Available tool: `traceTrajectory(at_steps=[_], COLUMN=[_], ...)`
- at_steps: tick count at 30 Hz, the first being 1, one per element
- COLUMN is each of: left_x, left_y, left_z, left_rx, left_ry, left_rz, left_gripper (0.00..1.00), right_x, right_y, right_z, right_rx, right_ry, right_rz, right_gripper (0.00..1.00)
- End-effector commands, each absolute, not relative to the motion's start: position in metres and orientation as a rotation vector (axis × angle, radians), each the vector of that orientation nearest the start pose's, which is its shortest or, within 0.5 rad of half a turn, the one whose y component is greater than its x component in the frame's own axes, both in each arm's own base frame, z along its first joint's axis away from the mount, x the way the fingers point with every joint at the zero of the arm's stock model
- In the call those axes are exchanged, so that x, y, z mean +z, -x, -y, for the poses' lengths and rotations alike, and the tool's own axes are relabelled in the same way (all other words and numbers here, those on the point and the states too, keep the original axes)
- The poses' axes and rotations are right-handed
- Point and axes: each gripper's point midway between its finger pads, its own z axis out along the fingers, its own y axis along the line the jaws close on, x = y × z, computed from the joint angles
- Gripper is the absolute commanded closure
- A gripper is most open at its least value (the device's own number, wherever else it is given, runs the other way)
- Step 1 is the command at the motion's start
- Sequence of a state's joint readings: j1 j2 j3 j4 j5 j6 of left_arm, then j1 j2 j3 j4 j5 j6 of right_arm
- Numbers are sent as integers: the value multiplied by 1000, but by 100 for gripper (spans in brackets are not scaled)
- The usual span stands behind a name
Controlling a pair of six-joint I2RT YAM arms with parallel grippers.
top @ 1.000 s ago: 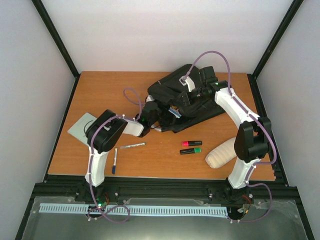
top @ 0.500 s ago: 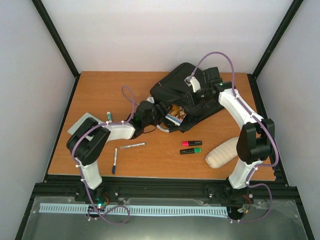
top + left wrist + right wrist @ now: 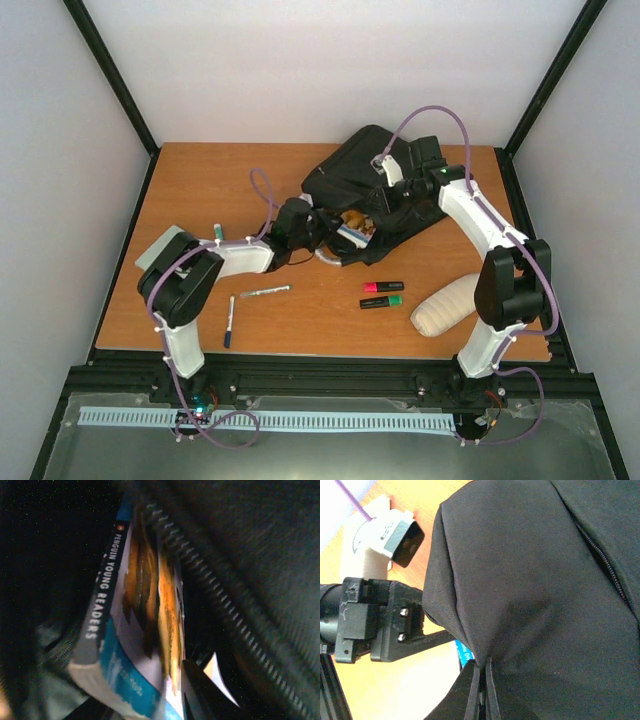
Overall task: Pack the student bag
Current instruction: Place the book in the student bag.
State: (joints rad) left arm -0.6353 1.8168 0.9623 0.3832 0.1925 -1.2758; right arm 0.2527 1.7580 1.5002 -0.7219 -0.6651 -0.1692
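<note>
bag (image 3: pixel 362 165): soft, floppy, light-ish, so I'd pinch cloth at the opening's edge.
R gripper (image 3: pixel 482 669): clamped on bag cloth.
L gripper (image 3: pixel 318 230): by book (image 3: pixel 145 630) — fingers a little open.

My left arm (image 3: pixel 190 285) now rests its elbow toward the lower left of the top view instead of near centre, uncovering a green-capped pen (image 3: pixel 217 232). The student bag (image 3: pixel 350 170) gapes wider, showing a book (image 3: pixel 352 229).

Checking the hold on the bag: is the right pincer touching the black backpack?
Touching. The right wrist view shows the right pincer shut on a pinched fold of the backpack.
</note>
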Motion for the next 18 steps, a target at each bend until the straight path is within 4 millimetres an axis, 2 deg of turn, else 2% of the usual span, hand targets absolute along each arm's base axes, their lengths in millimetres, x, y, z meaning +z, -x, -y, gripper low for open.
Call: traceTrajectory(at_steps=[1,6,11,16,17,18], left_x=[146,152,142,118,116,110], left_y=[-412,-432,-445,-457,-461,-463], left_z=[352,371,383,392,394,395], left_rx=[-1398,-1483,-1573,-1579,-1582,-1579], left_ry=[555,555,585,593,588,590], left_rz=[-2160,-2087,-2028,-2053,-2054,-2068], left_gripper=[80,99,99,99,98,92], right_x=[226,235,238,238,238,238], right_y=[-399,-400,-400,-397,-397,-397], right_z=[-211,-213,-214,-215,-215,-216], right_rx=[863,867,877,890,891,889], right_ry=[777,788,796,815,814,816], right_rz=[-2235,-2223,-2214,-2204,-2205,-2205], right_gripper=[97,97,97,97,97,97])
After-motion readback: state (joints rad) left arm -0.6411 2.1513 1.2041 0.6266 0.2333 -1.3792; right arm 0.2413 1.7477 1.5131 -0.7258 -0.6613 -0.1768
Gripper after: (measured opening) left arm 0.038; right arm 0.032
